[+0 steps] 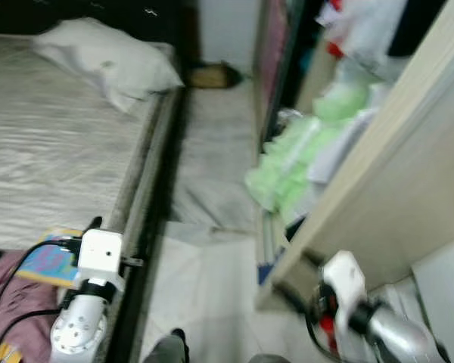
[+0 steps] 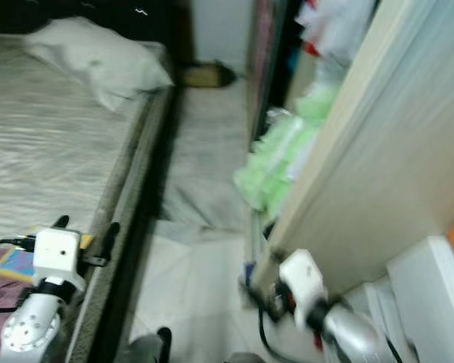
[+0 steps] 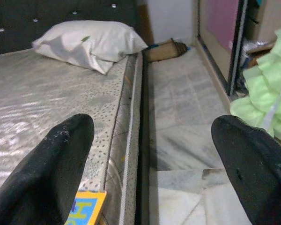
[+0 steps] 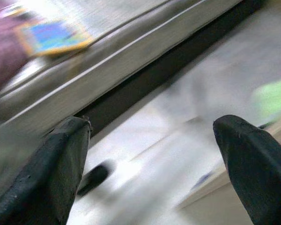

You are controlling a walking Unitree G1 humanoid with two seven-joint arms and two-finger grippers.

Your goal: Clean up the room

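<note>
So there's a narrow strip of pale marble-looking floor [image 1: 212, 189] running between the bed [image 1: 53, 151] on the robot's left and a wardrobe [image 1: 378, 189] on its right. Not much room to move. The mattress side is a long straight edge with piped seams, and a dark gap sits under it along the floor. The wardrobe's light wood panel juts out at an angle and cuts into the aisle.

A heap of crinkly green bags [image 1: 287, 162] bulges out of the wardrobe, right at the tightest spot. Farther down the aisle, near the wall, lies something brown [image 1: 212, 76]; too blurry to say what.

The bed cover looks smooth and a bit shiny, with a soft rumpled pillow [image 1: 110, 57] at the head against a dark tufted headboard [image 3: 18, 23]. Near the robot, on the bed's edge, there's a flat book [image 1: 49, 257] with a yellow-and-blue cover, next to a mauve cloth [image 1: 15, 302].

Left gripper [image 3: 154, 159] hovers over the bed's edge, fingers spread wide, holding nothing. Right gripper [image 4: 154, 159] hangs over the floor by the wardrobe, also spread and empty.
</note>
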